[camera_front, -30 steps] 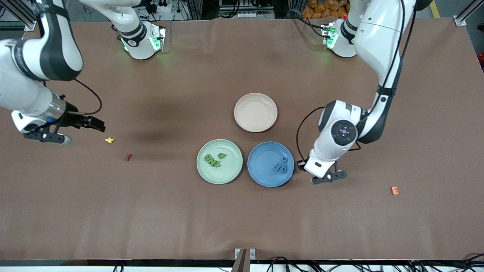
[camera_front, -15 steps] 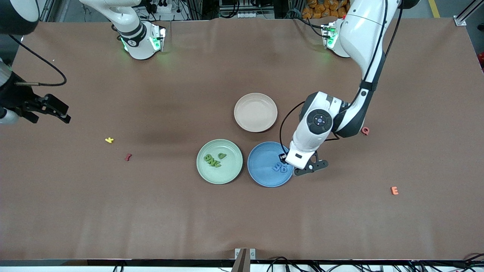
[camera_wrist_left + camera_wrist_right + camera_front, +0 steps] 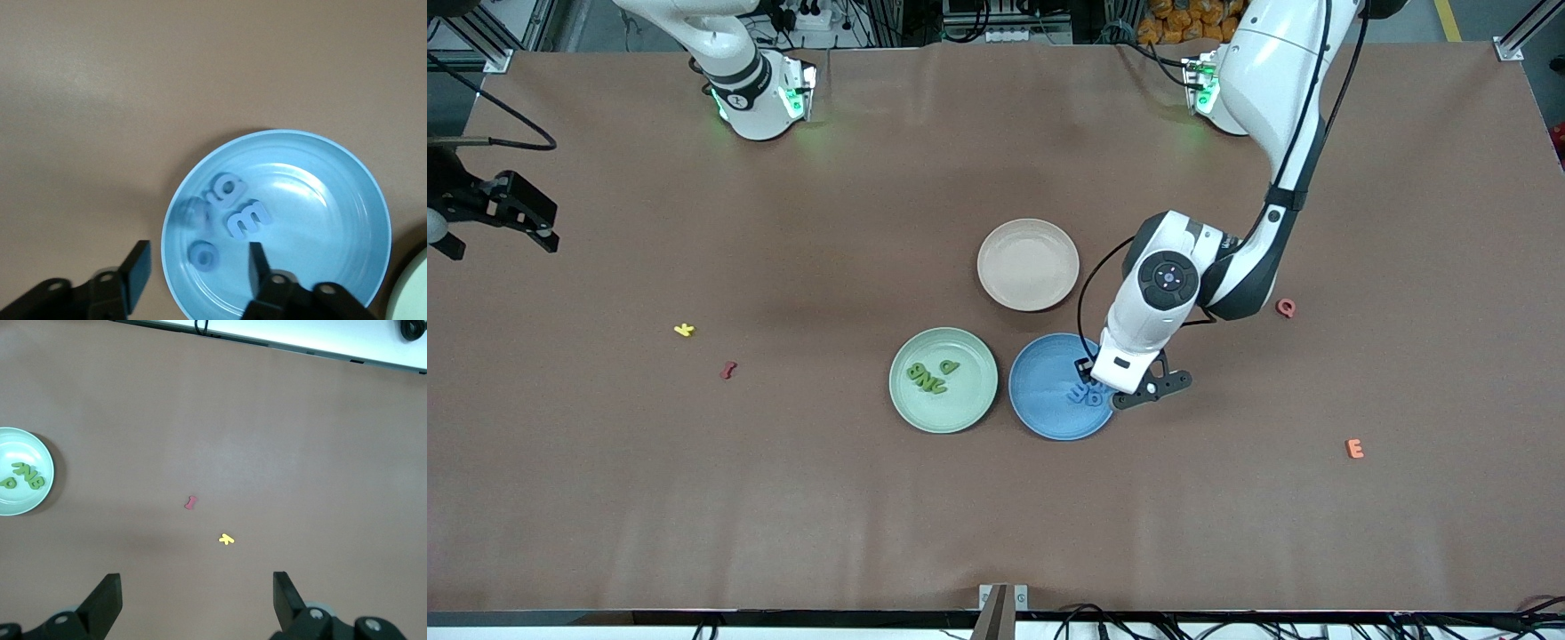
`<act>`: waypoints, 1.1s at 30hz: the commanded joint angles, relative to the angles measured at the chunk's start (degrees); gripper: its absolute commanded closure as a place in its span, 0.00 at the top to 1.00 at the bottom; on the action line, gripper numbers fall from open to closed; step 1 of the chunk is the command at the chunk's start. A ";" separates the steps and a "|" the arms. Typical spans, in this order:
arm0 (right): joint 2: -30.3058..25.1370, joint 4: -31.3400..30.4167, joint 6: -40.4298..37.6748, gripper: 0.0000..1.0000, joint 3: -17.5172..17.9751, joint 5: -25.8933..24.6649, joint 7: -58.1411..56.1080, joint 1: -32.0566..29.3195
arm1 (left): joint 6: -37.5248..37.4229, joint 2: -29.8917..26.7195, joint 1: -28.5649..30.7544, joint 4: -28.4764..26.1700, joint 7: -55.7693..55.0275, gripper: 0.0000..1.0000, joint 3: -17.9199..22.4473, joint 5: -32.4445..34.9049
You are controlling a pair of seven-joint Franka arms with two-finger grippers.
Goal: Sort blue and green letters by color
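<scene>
Over the blue plate (image 3: 347, 173), your left gripper (image 3: 197, 267) has just spread its jaws, dropping a blue letter (image 3: 195, 212) among the blue letters (image 3: 230, 217); right gripper (image 3: 197, 600) waits, jaws wide. Green letters (image 3: 929, 375) sit on the green plate (image 3: 969, 404); sorting looks nearly finished.

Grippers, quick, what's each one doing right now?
Left gripper: open over the blue plate, holding nothing.
Right gripper: open, empty, waiting at the right arm's end.

We see a brown cloth-covered table (image 3: 783, 498) bearing a pale green plate (image 3: 971, 404), a blue plate (image 3: 1040, 418), a beige plate (image 3: 1028, 265), and small yellow (image 3: 684, 330), dark red (image 3: 728, 370), pink (image 3: 1286, 308) and orange letters (image 3: 1354, 449)
</scene>
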 commanded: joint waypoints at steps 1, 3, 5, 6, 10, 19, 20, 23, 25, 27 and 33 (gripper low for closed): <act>1.09 1.66 -0.20 1.00 0.35 0.32 1.65 -0.56 | -0.83 -1.17 -0.16 -0.35 -0.24 0.94 0.44 -1.64; 1.09 1.75 -0.03 1.00 0.27 2.16 3.23 -0.73 | -0.83 -1.17 -0.07 -0.35 -0.15 0.94 0.44 -1.64; 1.18 1.58 0.15 1.00 0.00 3.92 3.50 -0.91 | -0.83 -1.26 0.11 -0.35 -0.06 0.94 0.44 -1.64; 1.18 1.57 0.15 1.00 0.00 4.45 3.50 -1.00 | -0.83 -1.35 0.28 -0.44 0.20 0.94 0.44 -1.56; 1.44 1.14 0.33 1.00 -0.09 5.51 3.85 -1.52 | -1.00 -1.70 2.56 -0.44 1.42 0.94 0.44 -1.38; 1.62 -0.36 0.41 1.00 -0.17 5.51 3.85 -1.96 | -1.18 -1.70 6.60 -0.44 10.21 0.94 0.44 -0.94; 1.62 -0.36 0.33 1.00 -0.17 5.51 3.85 -2.22 | -1.18 -1.70 7.31 -0.52 11.53 0.94 0.44 -0.94; 1.62 -0.45 0.15 1.00 -0.17 5.43 3.85 -2.58 | -1.18 -1.61 9.07 -0.52 15.39 0.94 0.44 -0.85; 1.62 -0.45 0.06 1.00 -0.17 5.51 3.85 -2.67 | -1.18 -1.61 10.21 -0.61 17.68 0.94 0.53 -0.85; 1.62 -0.36 -0.02 1.00 -0.17 5.51 3.85 -2.75 | -1.18 -1.52 11.52 -0.61 19.88 0.94 0.53 -0.85; 1.62 -0.27 -0.46 1.00 -0.52 5.51 3.94 -2.14 | -1.18 -1.43 14.69 -0.61 25.24 0.94 0.53 -0.85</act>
